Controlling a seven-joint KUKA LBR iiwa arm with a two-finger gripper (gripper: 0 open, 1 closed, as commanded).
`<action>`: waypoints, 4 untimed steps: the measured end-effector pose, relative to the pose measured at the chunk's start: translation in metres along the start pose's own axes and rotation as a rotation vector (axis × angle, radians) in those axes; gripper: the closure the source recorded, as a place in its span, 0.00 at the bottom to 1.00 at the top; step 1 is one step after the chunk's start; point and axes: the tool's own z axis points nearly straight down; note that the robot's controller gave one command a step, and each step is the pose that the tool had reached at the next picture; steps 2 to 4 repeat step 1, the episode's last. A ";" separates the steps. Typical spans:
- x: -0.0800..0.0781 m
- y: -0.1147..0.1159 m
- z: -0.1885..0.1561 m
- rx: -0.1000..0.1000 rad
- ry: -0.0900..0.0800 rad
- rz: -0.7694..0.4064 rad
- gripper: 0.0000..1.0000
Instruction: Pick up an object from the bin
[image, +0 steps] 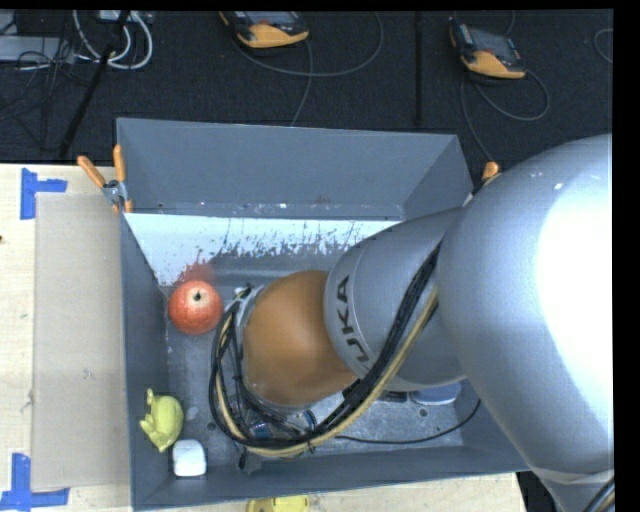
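End effector (285, 352) in bin (290, 172), red apple (195, 307) just beside.

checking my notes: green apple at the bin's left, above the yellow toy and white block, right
No: the camera view shows the apple is red, not green. It does lie at the left of the bin, above the yellow toy and white block.
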 end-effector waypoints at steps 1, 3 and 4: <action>0.002 0.000 -0.020 0.001 0.007 -0.001 1.00; 0.002 0.000 -0.020 0.001 0.007 -0.001 1.00; 0.002 0.000 -0.020 0.001 0.007 -0.001 1.00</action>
